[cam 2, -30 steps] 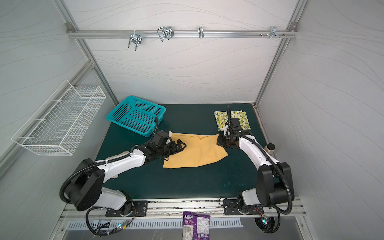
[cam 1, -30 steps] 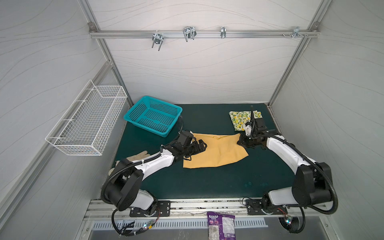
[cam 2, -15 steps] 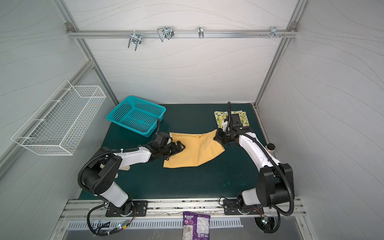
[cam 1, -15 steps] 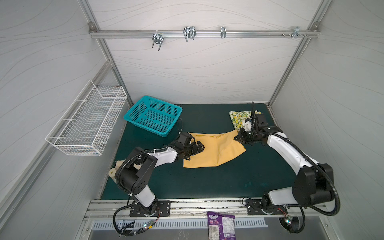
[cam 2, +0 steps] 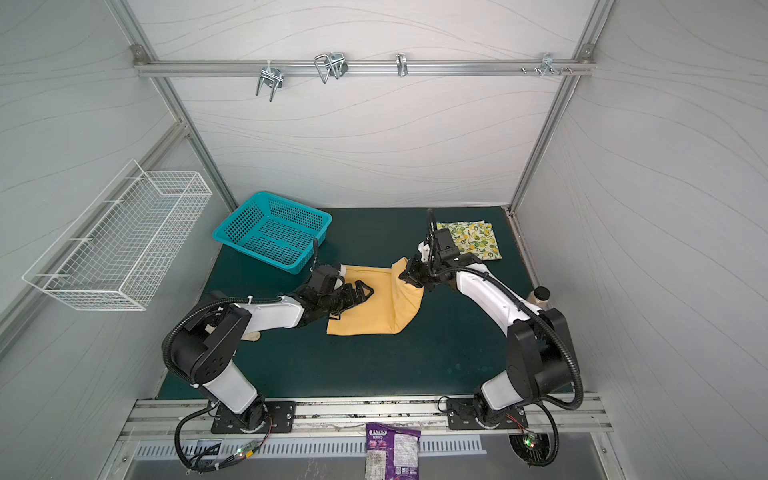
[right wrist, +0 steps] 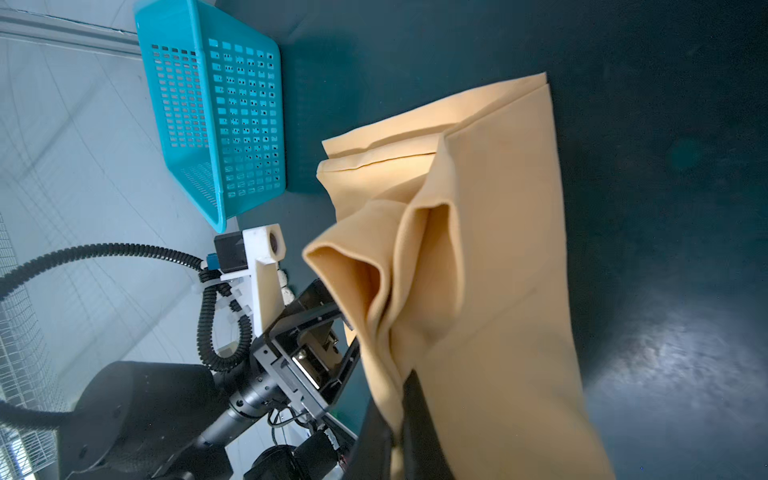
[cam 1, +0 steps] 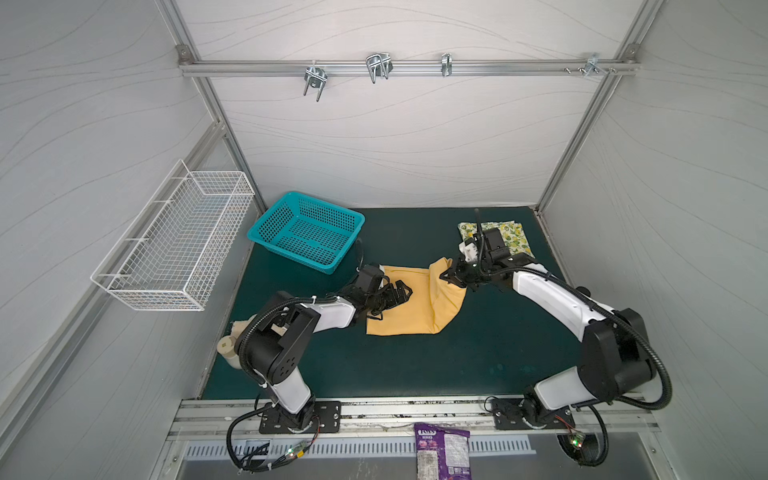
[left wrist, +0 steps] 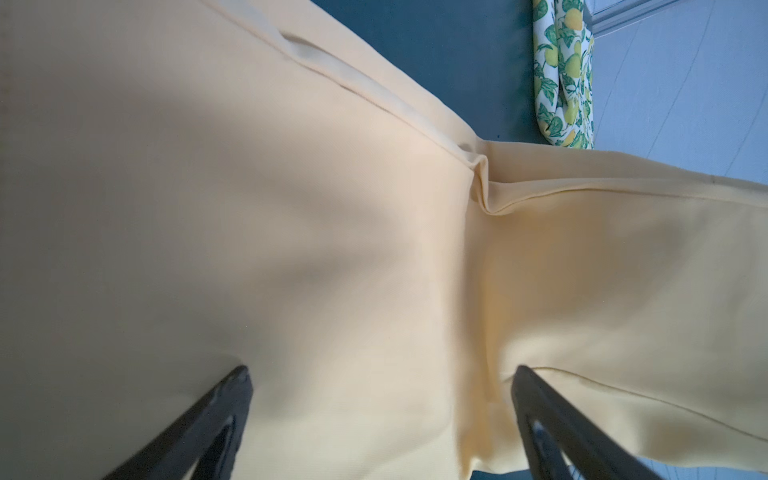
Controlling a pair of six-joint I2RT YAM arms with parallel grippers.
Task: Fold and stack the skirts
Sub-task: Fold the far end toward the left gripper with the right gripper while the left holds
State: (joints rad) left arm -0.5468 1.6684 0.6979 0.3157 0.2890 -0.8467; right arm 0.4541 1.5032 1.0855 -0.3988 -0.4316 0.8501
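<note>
- The yellow skirt [cam 1: 399, 320] lies in the middle of the green mat [cam 1: 374, 365] in both top views.
- Its left part lies flat. Its right side is lifted off the mat and leans over toward the left.
- The right gripper [cam 1: 451, 277] is pinched tight on the raised corner of the yellow skirt.
- In the right wrist view, the cloth bunches up in soft folds where the dark fingers [right wrist: 415, 415] squeeze it.
- The left gripper [cam 1: 401, 291] is spread wide and holds nothing. It sits low over the left part of the yellow skirt.
- In the left wrist view, its two black fingers [left wrist: 224, 415] stand far apart with yellow cloth under them. Whether they touch the cloth cannot be told.
- The lemon skirt [cam 1: 513, 241] lies folded at the back right of the mat. It is behind the right arm and apart from the yellow skirt.
- A blue basket [cam 1: 270, 220] sits at the back left of the mat.
- A white wire basket [cam 1: 178, 245] hangs on the left wall.
- A cream bottle [cam 1: 228, 347] lies at the left edge of the mat, partly hidden by the left arm.
</note>
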